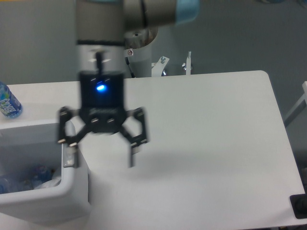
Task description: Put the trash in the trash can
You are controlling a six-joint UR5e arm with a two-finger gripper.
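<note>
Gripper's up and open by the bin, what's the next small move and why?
Probably retreat up and away toward the arm's base. The gripper hangs open and holds nothing, just right of the large white rectangular plastic bin; crumpled trash already lies inside. Apart from the bin, the white table carries only the blue-labelled water bottle, which is not trash.
</note>
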